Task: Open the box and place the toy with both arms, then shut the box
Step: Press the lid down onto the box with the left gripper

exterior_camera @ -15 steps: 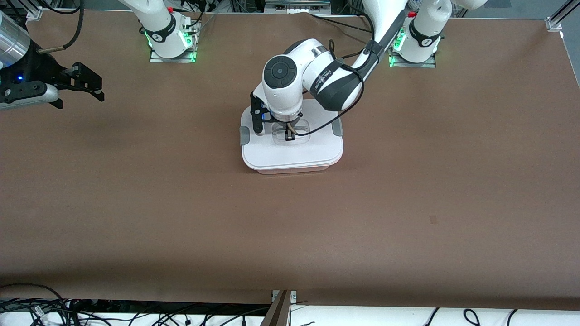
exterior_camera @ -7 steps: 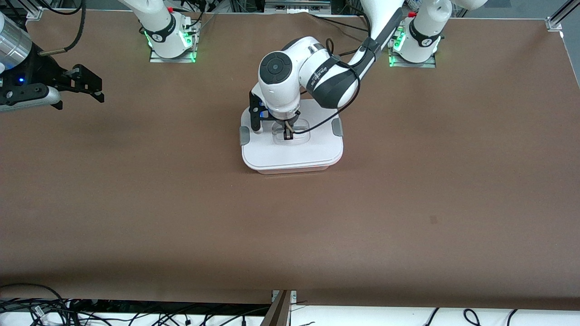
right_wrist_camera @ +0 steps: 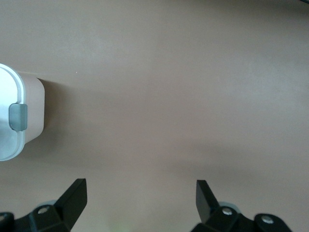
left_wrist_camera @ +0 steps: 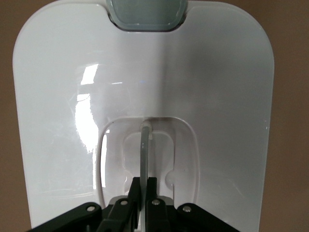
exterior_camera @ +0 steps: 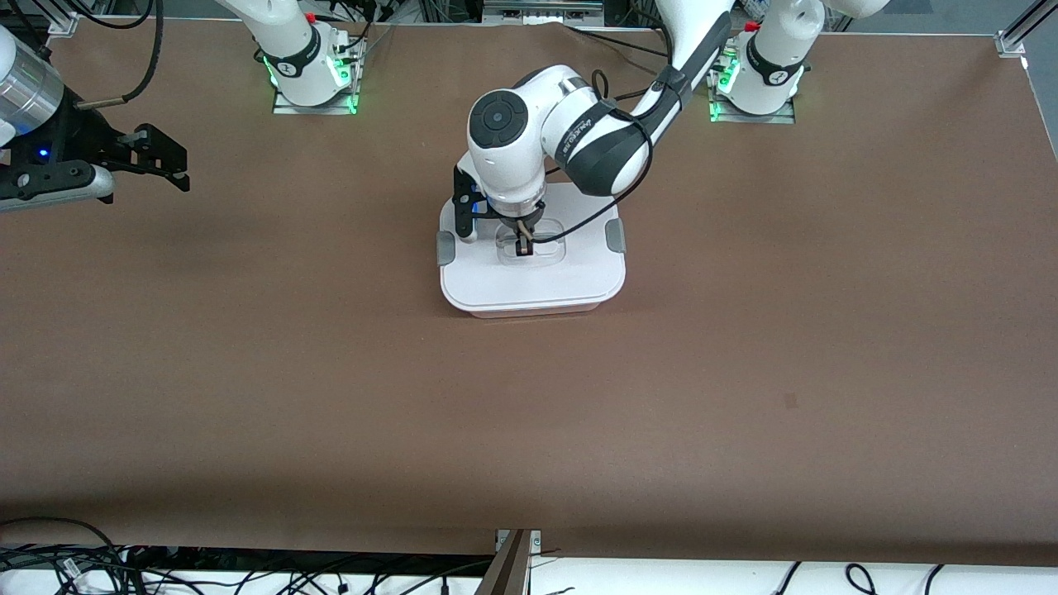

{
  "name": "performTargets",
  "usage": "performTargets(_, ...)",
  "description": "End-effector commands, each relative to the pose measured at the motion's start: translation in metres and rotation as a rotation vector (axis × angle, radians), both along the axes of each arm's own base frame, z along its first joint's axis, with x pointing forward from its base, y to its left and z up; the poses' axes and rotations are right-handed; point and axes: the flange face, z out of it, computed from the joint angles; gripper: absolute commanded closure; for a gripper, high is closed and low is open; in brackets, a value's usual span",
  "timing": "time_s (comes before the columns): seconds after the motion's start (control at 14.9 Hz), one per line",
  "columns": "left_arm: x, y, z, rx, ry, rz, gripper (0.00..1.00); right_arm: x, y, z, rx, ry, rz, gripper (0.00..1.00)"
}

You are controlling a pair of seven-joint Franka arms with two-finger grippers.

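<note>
1. The box (exterior_camera: 532, 273) is seen mid-table, its lid (left_wrist_camera: 145, 96) seated, grey clips (exterior_camera: 445, 247) at 3 and 9 o'clock; contents cannot be told.
2. Since a second ago, the left arm's wrist has shifted slightly; the box is unmoved.
3. The left gripper (exterior_camera: 523, 245) is clenched on the handle (left_wrist_camera: 145, 145), directly over box centre.
4. The right gripper (right_wrist_camera: 140, 198) is held spread, waiting over bare table (exterior_camera: 331, 372) toward the right arm's end.

Brown table (exterior_camera: 248, 372), evenly lit; cables (exterior_camera: 50, 562) along its near edge.
</note>
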Motion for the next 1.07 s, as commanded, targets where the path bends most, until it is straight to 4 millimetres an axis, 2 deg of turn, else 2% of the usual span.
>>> performTargets(0.0, 0.004, -0.01, -0.01, -0.004, -0.039, -0.026, 1.0, 0.001, 0.003, 0.005, -0.016, 0.001, -0.005, 0.0)
performTargets(0.4, 0.011, -0.011, -0.008, -0.04, -0.067, -0.007, 1.0, 0.001, 0.003, 0.005, -0.015, 0.001, -0.005, 0.0)
performTargets(0.47, 0.012, -0.012, -0.003, -0.049, -0.064, 0.002, 0.62, 0.001, 0.003, 0.005, -0.015, 0.001, -0.005, 0.0)
performTargets(0.54, 0.013, -0.012, 0.004, -0.058, -0.064, 0.009, 0.01, 0.001, 0.003, 0.005, -0.015, 0.001, -0.005, 0.0)
performTargets(0.8, 0.019, 0.0, 0.021, -0.069, -0.034, 0.043, 0.0, 0.001, 0.003, 0.005, -0.015, 0.001, -0.005, 0.0)
performTargets(0.87, 0.026, 0.01, 0.028, -0.073, -0.023, 0.066, 0.0, 0.001, 0.003, 0.005, -0.013, 0.001, -0.005, 0.0)
performTargets(1.0, 0.057, 0.043, 0.042, -0.086, 0.001, 0.143, 0.0, 0.001, 0.003, 0.005, -0.013, 0.001, -0.005, 0.0)
